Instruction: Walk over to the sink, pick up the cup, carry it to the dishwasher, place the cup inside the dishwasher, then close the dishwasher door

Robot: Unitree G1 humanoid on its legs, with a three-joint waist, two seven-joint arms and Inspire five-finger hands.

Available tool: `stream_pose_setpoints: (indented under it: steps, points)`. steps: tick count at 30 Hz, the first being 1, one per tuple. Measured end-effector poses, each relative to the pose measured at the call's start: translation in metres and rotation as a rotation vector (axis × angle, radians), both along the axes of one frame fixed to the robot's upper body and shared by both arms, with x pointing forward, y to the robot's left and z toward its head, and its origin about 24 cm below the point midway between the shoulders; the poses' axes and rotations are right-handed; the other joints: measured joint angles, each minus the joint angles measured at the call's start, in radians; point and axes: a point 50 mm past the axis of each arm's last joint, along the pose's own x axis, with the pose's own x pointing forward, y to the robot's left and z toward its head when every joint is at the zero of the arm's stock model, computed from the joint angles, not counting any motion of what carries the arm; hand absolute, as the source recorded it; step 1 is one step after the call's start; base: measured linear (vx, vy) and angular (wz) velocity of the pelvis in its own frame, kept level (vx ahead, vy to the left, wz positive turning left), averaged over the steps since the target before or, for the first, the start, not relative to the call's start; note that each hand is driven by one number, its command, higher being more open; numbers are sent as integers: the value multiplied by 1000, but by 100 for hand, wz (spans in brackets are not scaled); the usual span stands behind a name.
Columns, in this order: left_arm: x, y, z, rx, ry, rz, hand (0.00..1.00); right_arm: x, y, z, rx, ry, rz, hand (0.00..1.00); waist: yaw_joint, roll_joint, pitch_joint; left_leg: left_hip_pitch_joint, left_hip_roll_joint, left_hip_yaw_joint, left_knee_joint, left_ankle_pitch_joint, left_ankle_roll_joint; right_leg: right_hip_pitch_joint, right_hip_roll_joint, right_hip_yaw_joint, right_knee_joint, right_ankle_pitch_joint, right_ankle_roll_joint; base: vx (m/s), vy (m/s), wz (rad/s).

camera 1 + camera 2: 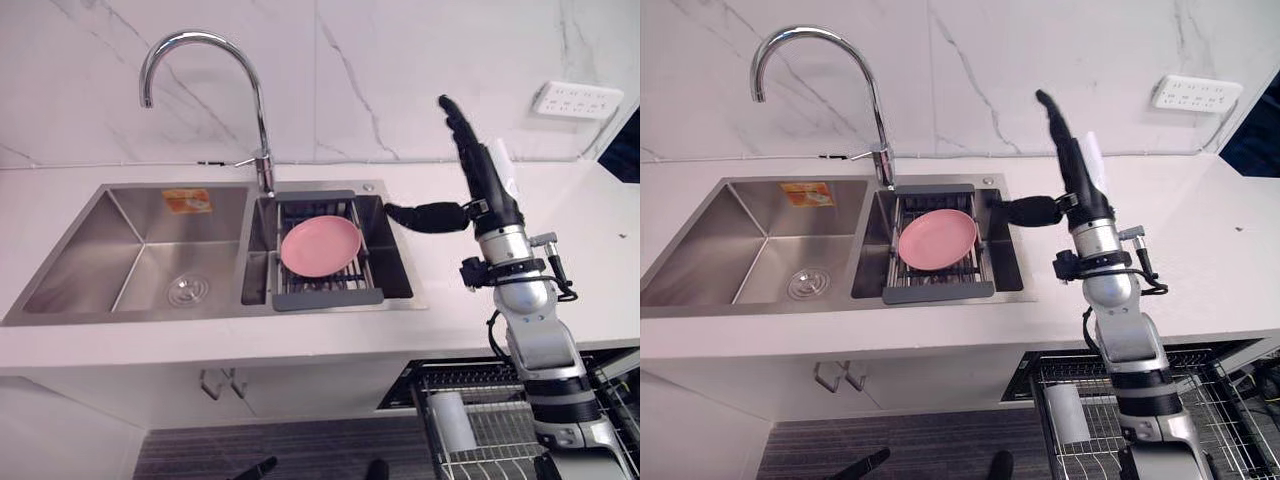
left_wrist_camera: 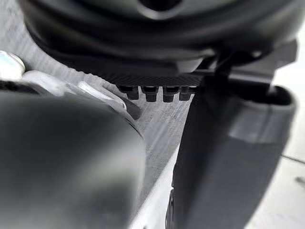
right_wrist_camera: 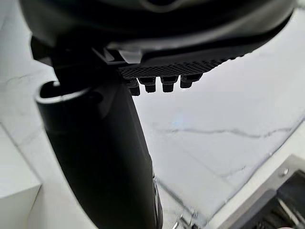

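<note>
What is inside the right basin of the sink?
A dark rack sits in the right basin, with a pink plate lying on it. The basin's bottom under them is covered from sight.

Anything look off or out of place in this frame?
Mildly odd: the right hand points toward the wall, tilted slightly up, over the counter, open and empty. A pale cup already lies in the pulled-out dishwasher rack. Nothing spilled or damaged.

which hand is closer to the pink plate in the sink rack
Right. The right hand is raised over the counter beside the rack holding the pink plate, thumb toward it; the left hand is down over the grey floor.
</note>
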Motion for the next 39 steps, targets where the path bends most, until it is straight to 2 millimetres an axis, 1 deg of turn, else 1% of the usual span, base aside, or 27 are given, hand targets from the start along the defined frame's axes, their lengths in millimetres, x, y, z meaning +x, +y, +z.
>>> stream_pose_setpoints:
  steps: [2,4,5,6,8,9,12,14,17,20,23,25,32,39]
  points:
    - [-1,0,0,4,18,-20,100,-2,8,-1,-101,6,33,100,0,1,3,-3,5,5,0,0,1,0,0,-8,0,-5,3,-33,-14,13]
    - [-2,1,0,8,28,-37,100,-3,17,-5,-243,-1,31,100,0,0,10,-10,15,11,-1,3,-4,0,-1,-23,0,-14,6,-9,-28,21]
    - [-2,2,0,8,28,-42,100,-3,21,-7,-302,0,30,100,1,-1,13,-12,18,12,-1,6,-8,0,-1,-29,0,-15,5,13,-15,19]
    - [-2,1,0,6,28,-46,100,-3,26,-12,-397,5,25,100,4,-2,14,-14,19,10,-4,9,-11,0,-1,-36,0,-16,3,22,0,15]
    - [-1,1,0,8,25,-59,100,-2,33,-20,-502,17,32,100,11,-1,14,-15,19,6,-9,16,-20,1,-1,-42,0,-12,-2,66,23,11]
    - [0,1,0,8,24,-61,100,-1,39,-24,-571,15,30,100,13,-2,14,-14,19,4,-12,22,-11,1,-1,-44,0,-12,-2,67,26,7]
    - [2,0,0,11,23,-79,100,3,47,-31,-694,5,15,100,23,-2,14,-14,17,-2,-17,24,-10,3,-3,-49,0,-11,-2,80,40,8]
    - [3,0,1,15,22,-87,100,9,49,-32,-753,1,-6,100,30,-2,14,-12,16,-7,-18,24,-10,6,-4,-52,0,-11,-2,58,32,8]
    - [5,0,1,21,20,-95,100,17,52,-31,-822,-9,-34,100,36,-2,14,-10,17,-14,-18,24,-10,14,-5,-54,0,-11,-1,36,33,13]
    - [6,0,1,22,17,-97,100,20,54,-30,-846,-20,-38,100,50,-2,14,-12,17,-18,-19,24,-10,16,-5,-54,-1,-11,0,2,16,4]
    - [9,0,1,31,16,-112,100,21,55,-32,-890,-24,-42,100,60,-2,14,-12,17,-20,-18,24,-10,18,-5,-54,-5,-11,0,-25,6,1]
    - [9,0,1,32,17,-113,100,22,55,-35,-905,-15,-44,100,61,-2,14,-13,17,-21,-18,25,-10,18,-5,-53,-5,-11,0,-31,6,1]
    - [9,0,1,40,24,-110,100,29,45,-49,-955,60,-82,100,61,-3,14,-13,20,-20,-18,28,-12,18,-1,-47,-5,-11,0,0,0,0]
    - [10,0,1,40,25,-110,100,36,41,-51,-1011,71,-121,100,62,-7,15,-12,22,-20,-19,28,-12,18,0,-45,-5,-11,0,0,0,0]
